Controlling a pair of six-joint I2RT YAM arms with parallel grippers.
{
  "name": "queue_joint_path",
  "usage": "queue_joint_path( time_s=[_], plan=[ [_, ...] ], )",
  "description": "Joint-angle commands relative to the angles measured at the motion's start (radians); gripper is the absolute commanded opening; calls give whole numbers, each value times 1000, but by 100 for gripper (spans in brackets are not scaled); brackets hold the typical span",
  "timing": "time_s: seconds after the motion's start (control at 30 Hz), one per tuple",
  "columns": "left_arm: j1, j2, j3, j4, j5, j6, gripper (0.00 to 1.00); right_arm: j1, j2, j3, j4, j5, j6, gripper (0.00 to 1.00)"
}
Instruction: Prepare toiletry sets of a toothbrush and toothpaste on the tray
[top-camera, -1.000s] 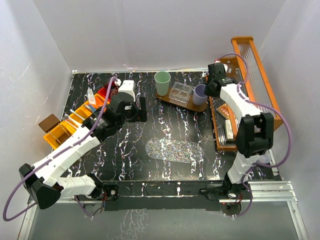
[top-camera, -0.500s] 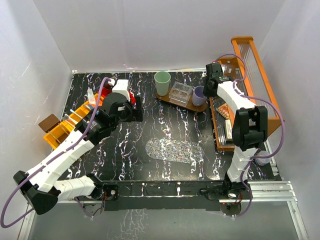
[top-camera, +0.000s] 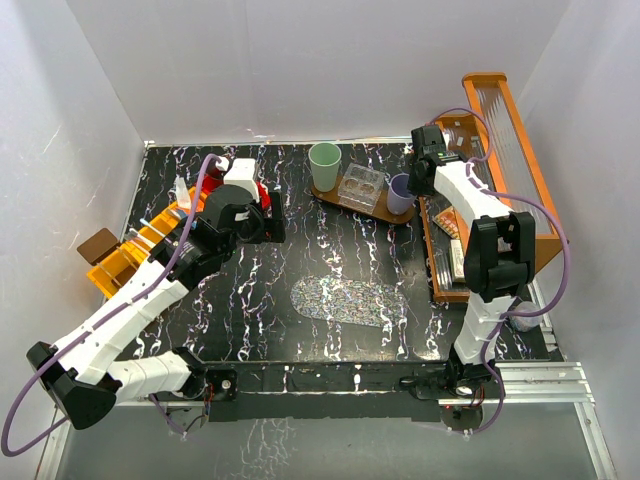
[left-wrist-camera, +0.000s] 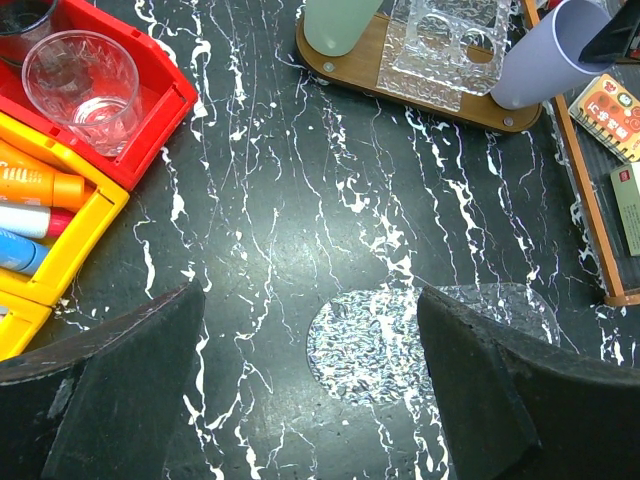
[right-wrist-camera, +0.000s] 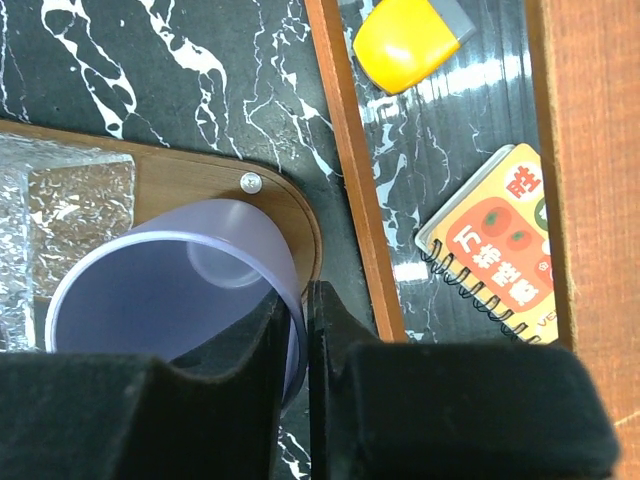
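A wooden tray (top-camera: 338, 200) at the back of the table carries a green cup (top-camera: 324, 160), a clear glass holder (top-camera: 361, 185) and a lilac cup (top-camera: 400, 189) on its right end. My right gripper (right-wrist-camera: 303, 310) is shut on the lilac cup (right-wrist-camera: 150, 290), one finger inside the rim and one outside. My left gripper (left-wrist-camera: 310, 385) hangs open over bare table near the bins, holding nothing. A clear glass cup (left-wrist-camera: 80, 85) sits in a red bin (left-wrist-camera: 165, 110). Orange tubes (left-wrist-camera: 40, 185) and a blue tube (left-wrist-camera: 18, 250) of toothpaste lie in a yellow bin. No toothbrush can be made out.
A textured clear oval mat (top-camera: 348, 300) lies mid-table. Red, yellow and orange bins (top-camera: 150, 235) line the left side. An orange wooden rack (top-camera: 500, 170) stands on the right with a spiral notebook (right-wrist-camera: 495, 240) and a yellow object (right-wrist-camera: 405, 40) in it.
My left arm barely moved, its gripper still open. The right arm's elbow shifted a little while its gripper stayed at the lilac cup.
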Motion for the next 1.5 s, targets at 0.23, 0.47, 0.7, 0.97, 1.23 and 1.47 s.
queue_joint_path(
  time_s=[0.23, 0.47, 0.7, 0.97, 1.23, 1.47],
  plan=[
    [12, -15, 13, -17, -1, 7, 87, -3, -1, 82, -16, -17, -20, 32],
    [13, -7, 22, -24, -1, 7, 87, -2, -44, 110, -36, -46, -25, 45],
    [19, 8, 10, -48, 0, 6, 87, -1, -311, -44, 60, -273, -36, 69],
    [31, 59, -115, -31, 114, -97, 88, 1, -711, -487, 278, -652, -53, 98],
    [36, 144, -211, 65, 242, -243, 88, 0, -897, -674, 325, -847, -27, 98],
    [61, 200, -169, 9, 245, -272, 88, 33, -1009, -735, 330, -837, -29, 98]
  ],
)
